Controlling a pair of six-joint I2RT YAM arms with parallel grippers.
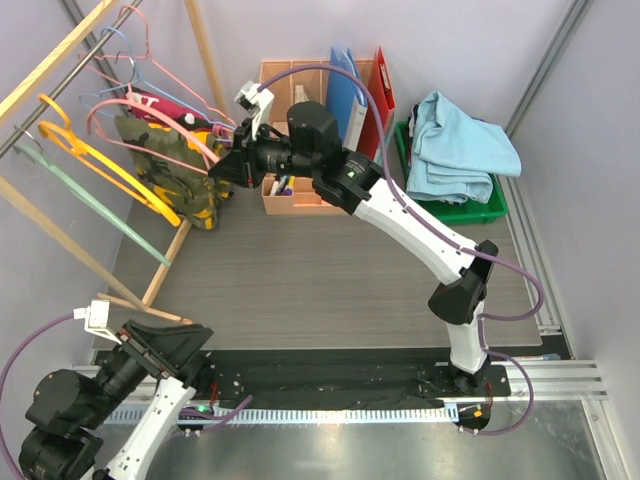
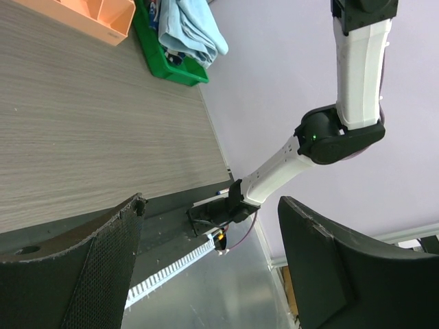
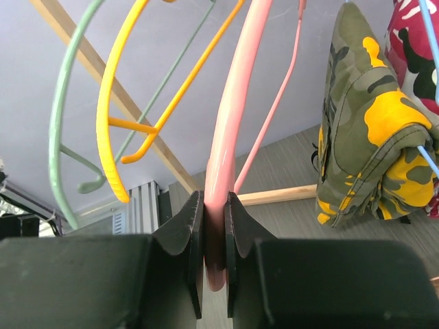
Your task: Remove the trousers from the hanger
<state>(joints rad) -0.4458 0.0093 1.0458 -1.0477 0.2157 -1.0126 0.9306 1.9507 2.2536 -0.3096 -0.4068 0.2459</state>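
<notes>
Hanger point(image 3: 236, 103), pink, pinched in right fingers point(image 3: 180, 233)

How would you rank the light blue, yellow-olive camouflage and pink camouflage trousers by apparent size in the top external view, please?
Largest: the light blue trousers and the yellow-olive camouflage trousers, too alike to rank.
Smallest: the pink camouflage trousers, mostly hidden.

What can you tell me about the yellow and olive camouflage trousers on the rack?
The camouflage trousers are soft cloth with olive, yellow and dark patches. They hang folded, it seems over a thin blue hanger, with stitched hems visible. A pink camouflage garment hangs close beside them. No tool touches them: the right tool is shut on a pink hanger nearby.
</notes>
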